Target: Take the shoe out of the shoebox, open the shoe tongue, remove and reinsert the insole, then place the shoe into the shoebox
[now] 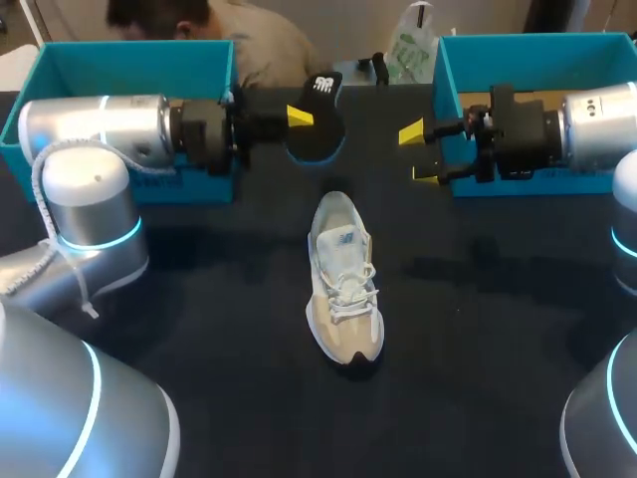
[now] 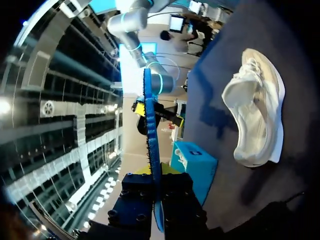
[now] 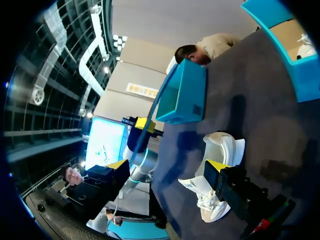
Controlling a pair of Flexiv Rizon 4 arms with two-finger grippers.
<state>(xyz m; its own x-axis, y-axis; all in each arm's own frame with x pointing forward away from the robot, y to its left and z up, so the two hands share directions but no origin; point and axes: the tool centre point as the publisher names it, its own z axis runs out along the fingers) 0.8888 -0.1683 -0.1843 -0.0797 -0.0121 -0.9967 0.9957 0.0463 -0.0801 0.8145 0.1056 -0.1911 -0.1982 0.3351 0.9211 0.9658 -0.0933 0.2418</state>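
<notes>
A white and beige shoe (image 1: 343,284) lies on its sole in the middle of the dark table, toe toward me; it also shows as the shoe (image 2: 257,115) and the shoe (image 3: 225,147) in the wrist views. Above the table's far middle my left gripper (image 1: 304,119) is shut on a black insole (image 1: 320,127) with a blue underside, held flat. The insole (image 2: 148,85) sticks out from between the left gripper (image 2: 152,172) fingers. My right gripper (image 1: 418,154) stands open and empty to the insole's right, facing it. The right gripper (image 3: 167,167) hangs beyond the shoe, to its right.
A teal box (image 1: 129,60) stands at the back left behind my left arm. Another teal box (image 1: 537,60) with a tan inside stands at the back right behind my right arm. A white and green bag (image 1: 410,50) sits at the far edge between them.
</notes>
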